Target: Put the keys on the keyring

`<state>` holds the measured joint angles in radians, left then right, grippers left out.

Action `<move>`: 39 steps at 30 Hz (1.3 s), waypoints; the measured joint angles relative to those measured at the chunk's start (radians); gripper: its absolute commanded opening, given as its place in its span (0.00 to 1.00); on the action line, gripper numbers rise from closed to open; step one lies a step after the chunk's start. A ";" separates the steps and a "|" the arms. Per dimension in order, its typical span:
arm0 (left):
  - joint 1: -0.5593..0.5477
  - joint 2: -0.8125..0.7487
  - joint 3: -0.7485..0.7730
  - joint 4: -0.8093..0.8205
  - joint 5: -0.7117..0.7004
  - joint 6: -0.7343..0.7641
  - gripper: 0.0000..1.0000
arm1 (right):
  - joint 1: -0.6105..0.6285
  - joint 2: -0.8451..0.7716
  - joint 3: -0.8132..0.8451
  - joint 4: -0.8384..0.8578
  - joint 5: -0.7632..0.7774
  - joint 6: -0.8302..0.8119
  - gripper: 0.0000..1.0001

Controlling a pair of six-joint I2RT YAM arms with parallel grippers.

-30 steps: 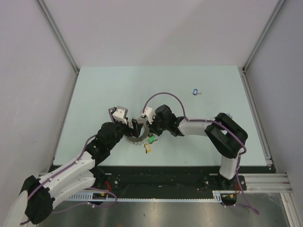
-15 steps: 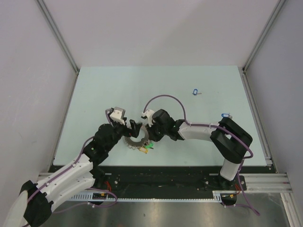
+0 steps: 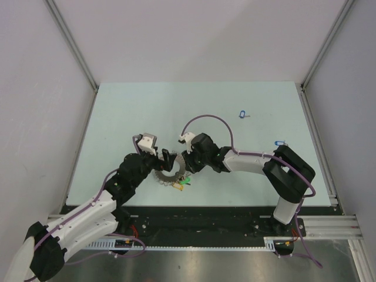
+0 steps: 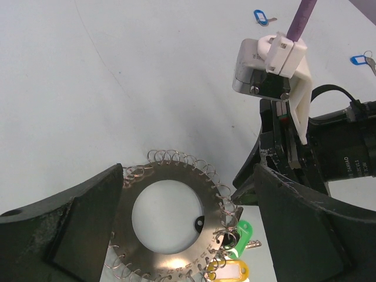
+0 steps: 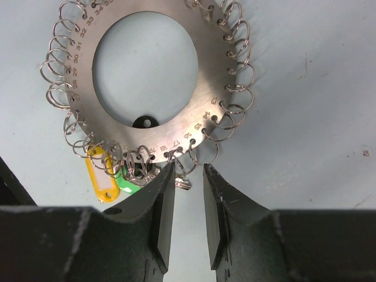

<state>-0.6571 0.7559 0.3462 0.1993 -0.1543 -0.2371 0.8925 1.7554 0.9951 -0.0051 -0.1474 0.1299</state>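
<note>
Two keys (image 3: 242,114) with blue tags, loose on the counter (image 3: 135,106), both well apart from the keyring (image 5: 205,88), off to its far right. No blue tag seen hooked on it. Flat on the counter, the keyring itself, fringed with small wire loops, with a yellow tag (image 5: 100,176) and a green tag (image 5: 126,183) at its near edge. At that same edge, the right gripper (image 5: 185,170), jaws slightly apart near a small silver key (image 5: 182,185), not pinching it. Above the keyring, the left gripper (image 4: 189,170), jaws spread wide, holding nothing. Probably early on: both blue-tagged keys left to fetch and thread.
</note>
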 measured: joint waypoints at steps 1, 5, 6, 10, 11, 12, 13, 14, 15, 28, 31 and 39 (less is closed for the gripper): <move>0.000 0.000 0.000 0.000 0.000 0.000 0.96 | 0.000 0.000 0.000 0.000 -0.003 -0.001 0.31; 0.000 0.002 0.000 0.000 0.000 0.000 0.96 | 0.000 0.000 0.000 0.003 -0.024 -0.013 0.31; 0.000 0.002 0.000 0.000 0.000 0.000 0.96 | 0.000 0.000 0.000 0.003 -0.030 -0.018 0.31; 0.000 0.003 0.000 0.000 0.000 0.000 0.96 | -0.006 0.000 0.000 0.003 -0.063 -0.028 0.31; 0.000 0.003 0.000 0.000 0.000 0.000 0.96 | -0.007 0.001 0.000 0.004 -0.071 -0.029 0.31; 0.000 0.003 0.000 0.000 0.000 0.000 0.96 | -0.008 0.001 0.000 0.005 -0.081 -0.030 0.31; 0.000 0.003 0.000 0.000 0.000 0.000 0.96 | -0.010 0.002 0.000 0.008 -0.091 -0.030 0.30; 0.000 0.003 0.000 0.000 0.000 0.000 0.96 | -0.010 0.002 0.000 0.011 -0.098 -0.031 0.30; 0.000 0.003 0.000 0.000 0.000 0.000 0.96 | -0.010 0.003 0.000 0.013 -0.105 -0.031 0.30; 0.000 0.003 0.000 0.000 0.000 0.000 0.96 | -0.015 0.006 -0.016 0.021 -0.127 -0.034 0.29; 0.000 0.003 0.000 0.000 0.000 0.000 0.96 | -0.015 0.010 -0.016 0.021 -0.127 -0.034 0.28; 0.000 0.012 0.000 0.000 0.001 0.000 0.96 | -0.010 0.021 -0.016 0.022 -0.129 -0.040 0.23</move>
<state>-0.6571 0.7681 0.3458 0.1997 -0.1535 -0.2371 0.8829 1.7767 0.9791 0.0170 -0.2760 0.0902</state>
